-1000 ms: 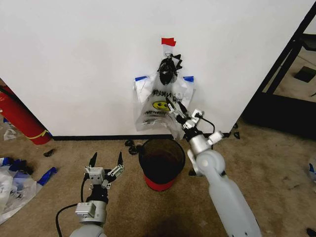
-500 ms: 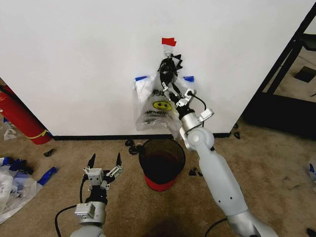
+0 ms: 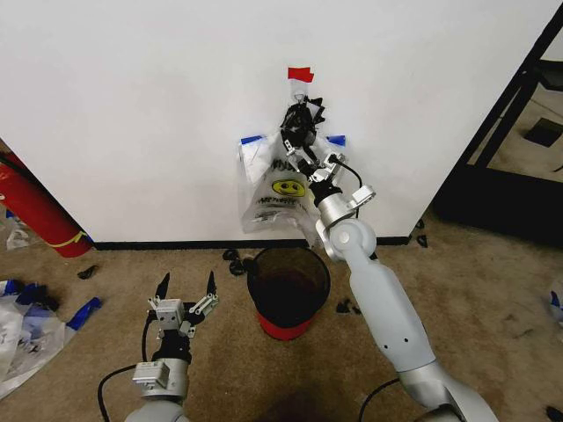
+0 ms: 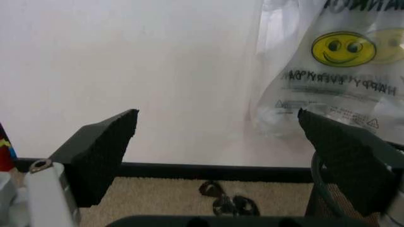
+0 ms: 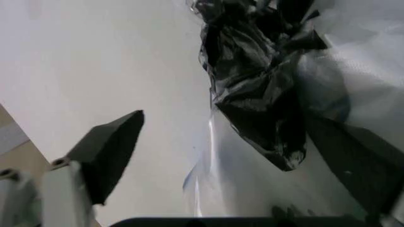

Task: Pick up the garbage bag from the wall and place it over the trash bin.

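The garbage bag [image 3: 280,189], see-through with a yellow smiley face, hangs flat on the white wall [image 3: 132,105] under a red tape strip [image 3: 300,74]. A black knotted bundle [image 3: 299,123] hangs over its top. My right gripper [image 3: 303,158] is raised against the bag's upper part, just below the bundle, open. In the right wrist view the bundle [image 5: 259,71] and the clear bag [image 5: 353,94] lie between the spread fingers [image 5: 107,146]. The trash bin [image 3: 288,290], black mesh with a red base, stands on the carpet below the bag. My left gripper [image 3: 186,290] hovers open, low and left of the bin.
A red cylinder [image 3: 35,211] leans at the far left. A clear plastic sheet with blue scraps [image 3: 22,330] lies on the carpet beside it. Black scraps [image 3: 233,258] sit by the baseboard [image 3: 167,244]. A black frame [image 3: 510,114] stands at the right.
My right arm has risen and stretched toward the wall, carrying its gripper from the bag's lower edge up to just under the black bundle. The left arm has stayed put.
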Tool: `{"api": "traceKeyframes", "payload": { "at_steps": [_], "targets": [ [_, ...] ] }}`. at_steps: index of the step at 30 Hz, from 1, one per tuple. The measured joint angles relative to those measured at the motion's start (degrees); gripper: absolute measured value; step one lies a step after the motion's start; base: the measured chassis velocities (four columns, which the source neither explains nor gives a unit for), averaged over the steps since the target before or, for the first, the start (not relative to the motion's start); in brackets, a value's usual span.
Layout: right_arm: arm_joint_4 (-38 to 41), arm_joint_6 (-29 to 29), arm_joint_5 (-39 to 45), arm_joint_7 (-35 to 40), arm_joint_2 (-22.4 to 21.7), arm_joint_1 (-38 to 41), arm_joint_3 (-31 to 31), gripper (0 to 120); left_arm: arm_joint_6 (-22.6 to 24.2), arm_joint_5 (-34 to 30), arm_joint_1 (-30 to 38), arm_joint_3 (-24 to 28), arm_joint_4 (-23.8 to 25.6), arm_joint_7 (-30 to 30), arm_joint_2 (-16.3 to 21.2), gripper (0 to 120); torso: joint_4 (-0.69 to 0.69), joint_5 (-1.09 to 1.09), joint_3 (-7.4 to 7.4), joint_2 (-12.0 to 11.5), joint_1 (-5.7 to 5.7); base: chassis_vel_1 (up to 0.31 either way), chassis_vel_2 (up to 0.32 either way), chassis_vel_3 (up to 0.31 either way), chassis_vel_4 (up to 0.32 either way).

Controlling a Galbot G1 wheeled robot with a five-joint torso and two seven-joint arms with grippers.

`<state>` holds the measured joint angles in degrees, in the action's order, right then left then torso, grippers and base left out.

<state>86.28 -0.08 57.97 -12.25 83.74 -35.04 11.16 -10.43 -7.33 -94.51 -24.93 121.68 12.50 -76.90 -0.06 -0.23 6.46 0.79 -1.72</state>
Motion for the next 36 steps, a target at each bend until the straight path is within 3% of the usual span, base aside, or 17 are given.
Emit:
{"api": "traceKeyframes", "payload": {
  "at_steps": [3, 9, 11, 14, 17, 19, 25, 36],
  "targets": [
    [0.2, 0.0, 0.0, 0.1, -0.2, -0.1, -0.1, 84, 0.0, 0.0, 0.0, 0.0, 0.0, 0.0, 0.0, 100, 0.00, 0.00, 0.00, 0.0, 0.00, 0.000, 0.000, 0.000, 0.000],
    [0.4, -0.3, 0.0, 1.1, 0.2, 0.2, -0.4, 55, 0.0, -0.1, 0.6, 0.6, -0.4, 0.0, 0.1, 100, 0.01, 0.00, 0.00, 0.0, 0.00, 0.000, 0.000, 0.000, 0.000],
    [0.5, -0.3, 0.0, 1.1, 0.2, 0.2, -0.4, 54, 0.0, -0.1, 0.6, 0.6, -0.4, 0.0, 0.1, 100, 0.01, 0.00, 0.00, 0.0, 0.00, 0.000, 0.000, 0.000, 0.000],
    [0.9, -0.3, -0.2, 1.2, 0.2, -0.2, -0.2, 37, 0.0, -0.1, 0.5, 0.6, -0.4, 0.0, 0.1, 100, 0.00, 0.00, 0.00, 0.0, 0.00, 0.000, 0.000, 0.000, 0.000],
    [1.2, -0.3, -0.2, 1.3, 0.2, -0.6, -0.2, 31, 0.0, -0.1, 0.4, 0.5, -0.4, 0.1, 0.1, 100, 0.00, 0.00, 0.00, 0.0, 0.00, 0.000, 0.000, 0.000, 0.000],
    [1.4, -0.3, -0.4, 1.5, 0.2, -0.9, -0.1, 19, 0.0, -0.2, 0.4, 0.5, -0.4, 0.2, -0.1, 100, 0.00, 0.00, 0.00, 0.0, 0.00, 0.000, 0.000, 0.000, 0.000],
    [1.6, -0.3, -0.2, 2.1, -0.2, -0.9, 0.1, 0, 0.0, -0.3, 0.6, 0.4, -0.3, 0.2, 0.2, 100, 0.00, 0.00, 0.00, 0.0, 0.00, 0.000, 0.000, 0.000, 0.000],
    [5.1, -0.5, 0.0, 2.6, -2.9, -3.3, 0.4, 0, 0.2, -0.8, 0.6, 0.3, 0.3, 0.4, 0.3, 100, 0.01, 0.00, 0.00, 0.0, 0.00, 0.000, 0.000, 0.000, 0.000]
  ]
}}
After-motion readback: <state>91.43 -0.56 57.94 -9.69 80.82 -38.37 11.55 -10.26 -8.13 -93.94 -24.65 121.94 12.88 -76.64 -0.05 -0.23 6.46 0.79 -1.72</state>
